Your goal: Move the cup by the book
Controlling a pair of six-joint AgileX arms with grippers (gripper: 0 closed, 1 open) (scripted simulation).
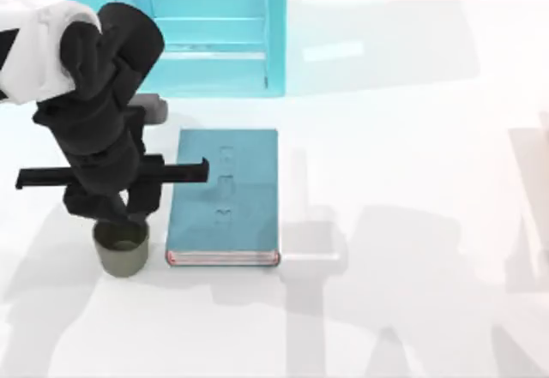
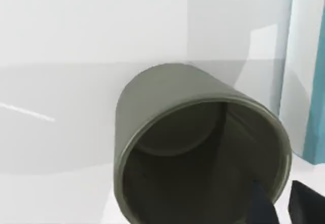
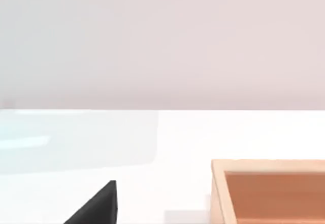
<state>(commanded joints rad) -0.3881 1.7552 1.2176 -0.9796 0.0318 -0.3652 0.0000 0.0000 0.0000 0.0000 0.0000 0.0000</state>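
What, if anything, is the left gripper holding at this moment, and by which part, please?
The left gripper holds the cup by its rim on the side nearest the book, one finger inside the wall and one outside.

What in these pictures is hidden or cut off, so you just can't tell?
- Top view: the left gripper covers the cup's far rim; whether its fingers grip it is unclear.
- Left wrist view: the cup's near rim is cut off by the edge.
- Right wrist view: a wooden box is cut off, contents unseen.
- Top view: the book's embossed marks are too faint to read.

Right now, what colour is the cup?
Olive-grey cup, dark inside; clearest in the left wrist view.
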